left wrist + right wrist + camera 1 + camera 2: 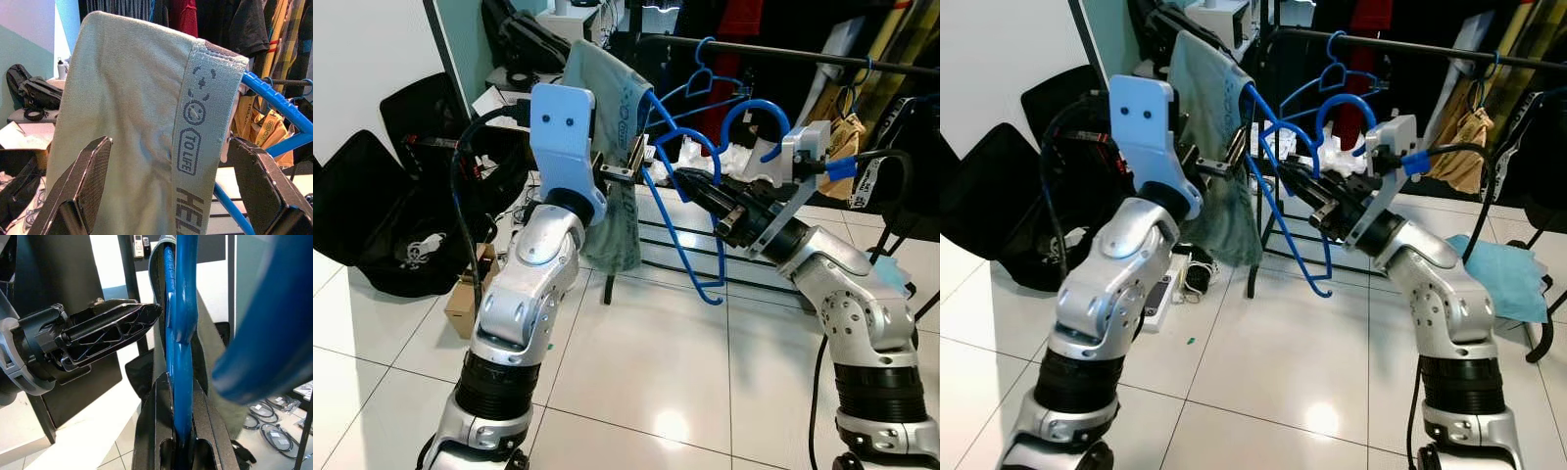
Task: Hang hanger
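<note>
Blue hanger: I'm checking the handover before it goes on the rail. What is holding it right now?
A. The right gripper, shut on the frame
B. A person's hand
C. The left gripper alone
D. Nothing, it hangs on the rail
A: the right gripper is shut on the blue hanger; the left gripper stands open by the grey-green garment.

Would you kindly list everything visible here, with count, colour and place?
blue hanger: one, blue, held between the two grippers, below the rail.
garment: one, grey-green, draped over the hanger's left end.
clothes rail: one, black, behind, with other blue hangers on it.
black bags: two, on the floor at left.
cardboard box: one, brown, floor at left.
teal cloth: one, floor at right.
left gripper: fingers open around the garment.
right gripper: shut on the hanger.
</note>
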Motion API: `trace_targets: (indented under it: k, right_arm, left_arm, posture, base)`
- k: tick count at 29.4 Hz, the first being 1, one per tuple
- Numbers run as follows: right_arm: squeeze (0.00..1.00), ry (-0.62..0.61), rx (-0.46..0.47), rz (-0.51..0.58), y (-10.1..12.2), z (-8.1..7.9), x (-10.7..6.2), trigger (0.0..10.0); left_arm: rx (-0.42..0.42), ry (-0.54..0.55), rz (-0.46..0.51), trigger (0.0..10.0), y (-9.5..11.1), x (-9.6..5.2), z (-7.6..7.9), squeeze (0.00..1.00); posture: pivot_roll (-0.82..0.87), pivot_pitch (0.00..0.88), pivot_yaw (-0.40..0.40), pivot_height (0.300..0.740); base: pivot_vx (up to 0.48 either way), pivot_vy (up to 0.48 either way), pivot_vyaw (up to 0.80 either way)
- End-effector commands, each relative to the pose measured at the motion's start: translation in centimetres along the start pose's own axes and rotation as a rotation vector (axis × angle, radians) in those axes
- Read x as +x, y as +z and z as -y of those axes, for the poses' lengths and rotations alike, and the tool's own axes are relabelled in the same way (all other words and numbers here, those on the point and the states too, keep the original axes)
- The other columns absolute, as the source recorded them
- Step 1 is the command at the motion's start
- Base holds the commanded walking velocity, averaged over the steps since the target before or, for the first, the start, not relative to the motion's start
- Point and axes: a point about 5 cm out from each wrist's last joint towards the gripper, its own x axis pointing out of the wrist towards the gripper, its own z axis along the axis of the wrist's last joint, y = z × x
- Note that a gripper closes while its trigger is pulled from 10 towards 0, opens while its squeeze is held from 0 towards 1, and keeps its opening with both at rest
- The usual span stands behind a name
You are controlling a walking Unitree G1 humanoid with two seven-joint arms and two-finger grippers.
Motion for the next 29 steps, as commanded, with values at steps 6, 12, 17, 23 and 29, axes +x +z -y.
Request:
trace_targets:
  k: [6, 12, 17, 23, 29]
  right_arm:
    - [0.00, 0.040, 0.012, -0.003, -0.2, -1.0, 0.3, 10.0]
    - [0.00, 0.063, 0.019, -0.012, -0.5, -1.6, 0.5, 10.0]
    - [0.00, 0.067, 0.024, -0.012, -0.6, -1.8, 0.6, 10.0]
    - [0.00, 0.060, 0.024, -0.012, -0.6, -1.8, 0.6, 10.0]
    - [0.00, 0.052, 0.023, -0.013, -0.6, -1.6, 0.5, 10.0]
  left_arm:
    - [0.018, 0.019, -0.017, 10.0, -0.3, 0.2, -0.1, 0.00]
    - [0.008, 0.019, -0.021, 10.0, -0.4, 0.4, 0.0, 0.00]
    - [0.011, 0.024, -0.014, 9.0, -0.2, 0.5, -0.2, 0.00]
    - [0.016, 0.050, -0.019, 0.0, -0.4, 0.4, -0.8, 0.00]
    - [0.023, 0.068, -0.016, 0.0, -0.3, 0.4, -1.3, 0.00]
  posture:
    - [-0.04, 0.073, 0.002, 0.740]
    - [-0.04, 0.074, 0.003, 0.740]
    - [-0.04, 0.074, 0.004, 0.740]
    - [-0.04, 0.076, 0.004, 0.740]
    - [-0.03, 0.074, 0.001, 0.740]
  base:
    - [0.000, 0.000, 0.00]
    - [0.000, 0.000, 0.00]
    - [0.000, 0.000, 0.00]
    - [0.000, 0.000, 0.00]
    - [0.000, 0.000, 0.00]
